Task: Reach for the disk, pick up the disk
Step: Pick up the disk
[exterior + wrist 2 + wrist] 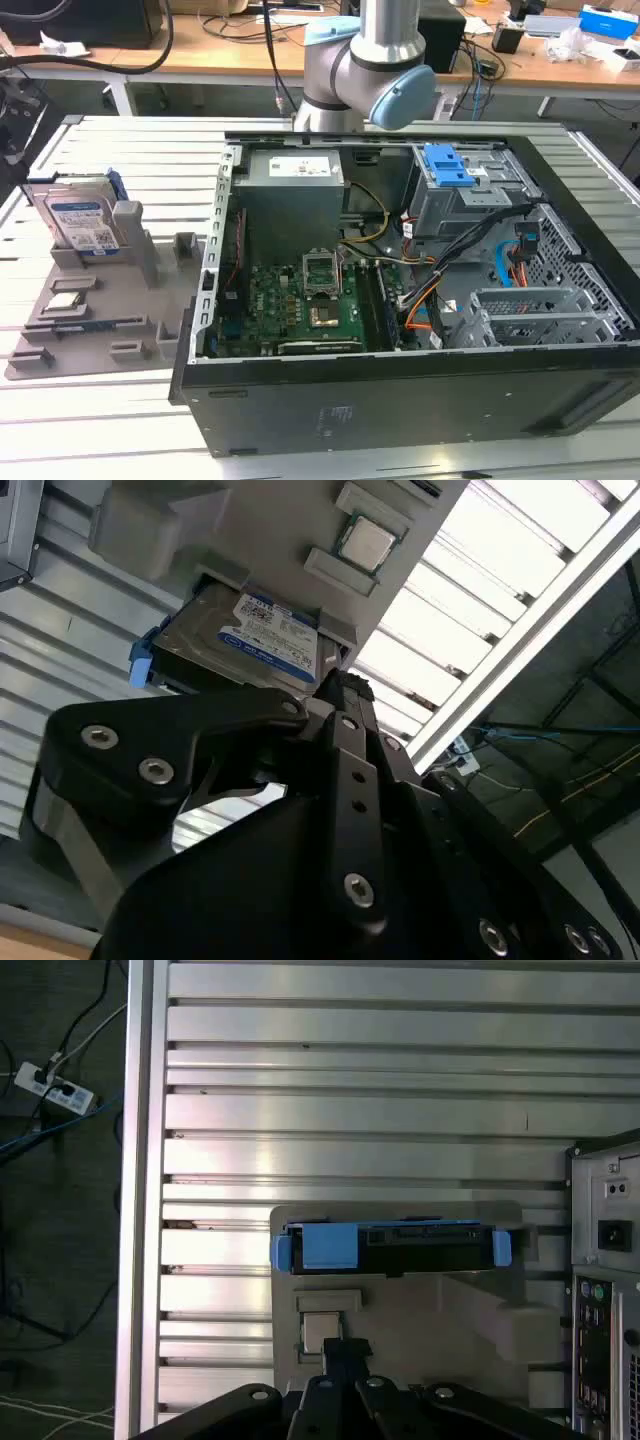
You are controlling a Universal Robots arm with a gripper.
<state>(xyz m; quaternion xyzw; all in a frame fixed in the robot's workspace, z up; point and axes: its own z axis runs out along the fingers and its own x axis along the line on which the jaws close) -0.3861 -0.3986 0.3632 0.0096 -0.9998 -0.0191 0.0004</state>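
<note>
Aluminium table (130,140): slatted, and bare on the far side of the grey fixture (100,330) and towards the exterior view's left. The table's side edge runs close past the fixture there. In the first wrist view the floor shows beyond that edge, with a power strip (50,1085) and loose cables.
Computer case (400,400): open-topped, just beside the fixture on the exterior view's right, closing off that side.
Fixture posts: a grey post (128,225) stands against the disk's edge on the case side. A lower block sits between that post and the case.
Processor chip (62,300): lies flat in a pocket of the fixture, near the disk on the near side in the exterior view.
Drive cage latch (447,165): blue, inside the case, well apart from the fixture.
Disk (85,222): stands on edge in a slot at the far end of the fixture. Its labelled face looks towards the exterior camera, with blue rails at its sides.
Disk axis: in the first wrist view the disk (390,1245) shows its upper edge, and the long axis runs parallel to the table slats.
Arm (365,70): rises behind the case.
Gripper (345,1352): hangs above the fixture, apart from the disk and holding nothing. Whether it is set wide or narrow cannot be told. In the second wrist view its tip (338,685) points at the disk's label (270,640).
</note>
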